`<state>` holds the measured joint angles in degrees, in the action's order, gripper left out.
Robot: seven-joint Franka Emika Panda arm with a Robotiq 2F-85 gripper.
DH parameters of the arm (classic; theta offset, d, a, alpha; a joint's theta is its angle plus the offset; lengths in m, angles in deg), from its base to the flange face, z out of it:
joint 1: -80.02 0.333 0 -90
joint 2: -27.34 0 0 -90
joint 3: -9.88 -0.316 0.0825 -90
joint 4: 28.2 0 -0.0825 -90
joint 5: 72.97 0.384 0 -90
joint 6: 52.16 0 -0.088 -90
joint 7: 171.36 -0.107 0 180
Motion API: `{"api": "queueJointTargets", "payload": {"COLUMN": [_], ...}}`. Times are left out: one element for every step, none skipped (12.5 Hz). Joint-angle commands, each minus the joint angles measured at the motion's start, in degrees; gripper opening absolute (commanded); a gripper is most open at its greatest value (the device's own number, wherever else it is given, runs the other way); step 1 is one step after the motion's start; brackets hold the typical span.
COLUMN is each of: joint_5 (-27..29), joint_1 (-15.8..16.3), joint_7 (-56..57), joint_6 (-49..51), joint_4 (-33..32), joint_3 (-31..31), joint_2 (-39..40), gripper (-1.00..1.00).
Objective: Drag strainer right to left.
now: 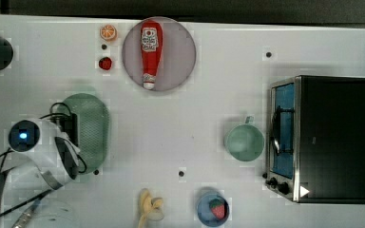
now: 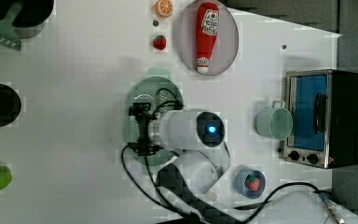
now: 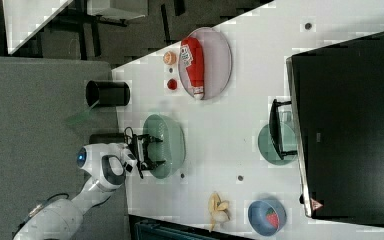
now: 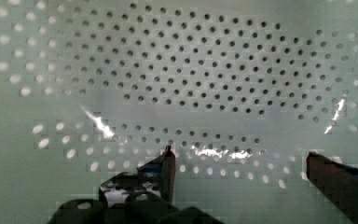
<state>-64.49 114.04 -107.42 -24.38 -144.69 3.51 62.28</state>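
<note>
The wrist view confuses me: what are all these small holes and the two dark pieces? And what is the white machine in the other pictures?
The white machine is a robot arm. Its end effector is open over a pale green strainer and holds nothing. A camera on the wrist looks down between the two dark fingers into the strainer's perforated bottom. The other three cameras see the white table from above and the sides. On it: a ketchup bottle on a plate, a green mug, a toaster oven, a banana.

Strainer [image 1: 92, 130] lies near the top view's left frame edge, much desk room beyond it. Bare desk runs from strainer toward the mug [image 1: 244, 141] at the top view's right. Plate [image 1: 180, 61] with bottle [image 1: 150, 52] flanks above, banana [image 1: 148, 206] and bowl [image 1: 212, 208] below.
</note>
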Motion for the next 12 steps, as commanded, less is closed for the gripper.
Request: {"api": "queueJointTargets", "payload": {"joint_5": [2.87,2.96,3.04,3.58,3.81,3.86,3.55,2.74,1.52,0.37,-0.81,-1.23], "joint_1": [1.61,2.12,2.59,3.02,3.37,3.73,3.96,4.14,4.2,4.21,4.17,4.12], "joint_7": [-3.51,-3.49,-3.51,-3.56,-3.58,-3.58,-3.53,-2.45,0.16,4.11,9.34,14.21], "joint_6": [-0.22,-0.29,-0.37,-0.13,-0.41,-0.38,-0.4,-0.39,0.27,2.91,5.97,9.57], "joint_4": [2.49,3.12,3.94,4.62,5.37,6.15,6.29,6.21,6.0,5.54,5.18,4.93], "joint_3": [0.75,0.75,0.77,0.77,0.85,0.84,1.1,1.74,2.77,4.01,5.57,7.58], "joint_2": [0.9,1.26,1.61,2.03,2.4,2.76,2.77,2.09,0.66,-1.47,-4.17,-7.3], "gripper": [1.0,1.0,1.0,1.0,1.0,1.0,1.0,1.0,1.0,1.0,1.0,1.0]}}
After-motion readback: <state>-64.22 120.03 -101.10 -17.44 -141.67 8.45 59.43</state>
